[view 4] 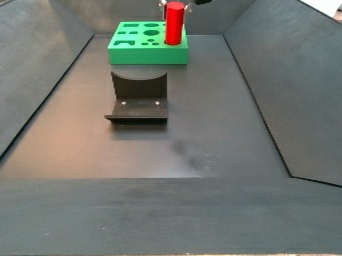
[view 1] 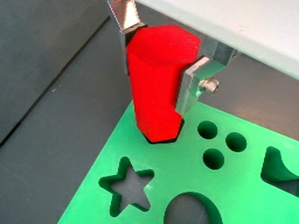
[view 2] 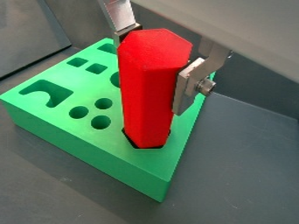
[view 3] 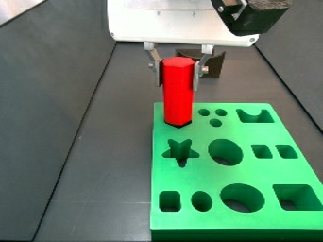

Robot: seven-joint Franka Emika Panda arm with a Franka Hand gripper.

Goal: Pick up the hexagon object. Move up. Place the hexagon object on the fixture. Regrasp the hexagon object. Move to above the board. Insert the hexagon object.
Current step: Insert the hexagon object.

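While our jaws clamp the upright hexagon object, its foot seemingly entering the hexagonal cut-out at the board's corner, we hold still, keeping it vertical before releasing.

No readable text, labels, brands, numbers or signs in any view. Gripper over a corner of the board: silver fingers bare, no markings. Hexagon object between them: plain red faces. Board: plain green, cut-outs only. Fixture: dark and small in a side view, possibly too coarse to show fine print; nothing legible. White housing above the gripper: unmarked.
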